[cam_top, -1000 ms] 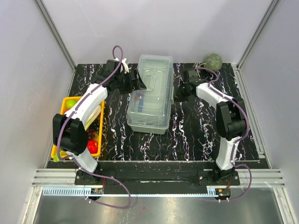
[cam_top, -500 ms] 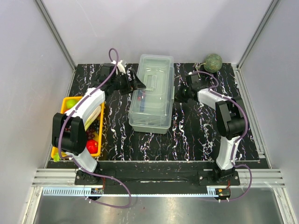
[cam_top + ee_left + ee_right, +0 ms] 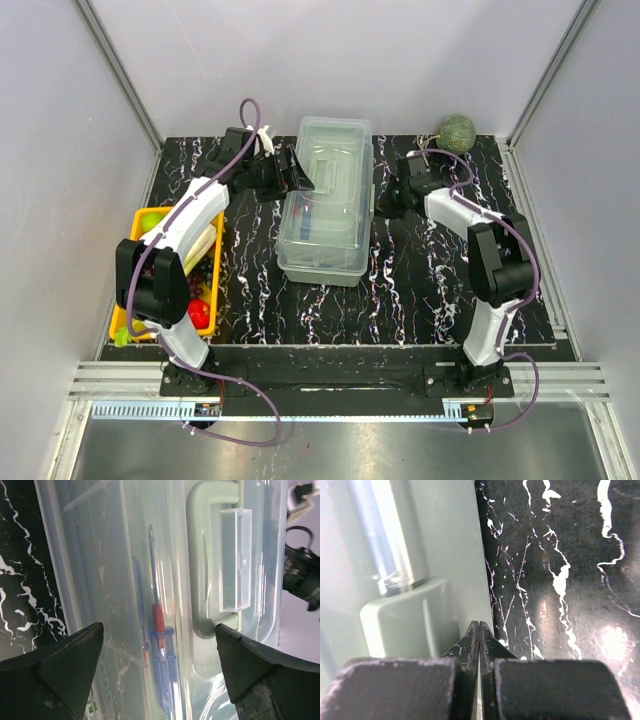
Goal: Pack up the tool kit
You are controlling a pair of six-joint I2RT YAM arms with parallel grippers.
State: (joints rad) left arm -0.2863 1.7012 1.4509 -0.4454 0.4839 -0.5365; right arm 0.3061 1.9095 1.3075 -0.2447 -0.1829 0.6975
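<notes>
The pale grey-green toolbox stands in the middle of the table with its translucent lid down. In the left wrist view, a screwdriver with a red and blue handle shows through the lid, beside the pale handle. My left gripper is open and empty, its jaws spread over the lid's left side. My right gripper is shut on nothing, its tips at the toolbox's right wall, next to a latch.
A yellow tray of produce sits at the left edge of the black marbled mat. A green round melon lies at the back right corner. Grey walls close in the table on three sides.
My left gripper stayed at the lid's left edge. My right gripper stayed by the toolbox's right wall, with the arm shifting slightly. The toolbox has shifted slightly to the right.
</notes>
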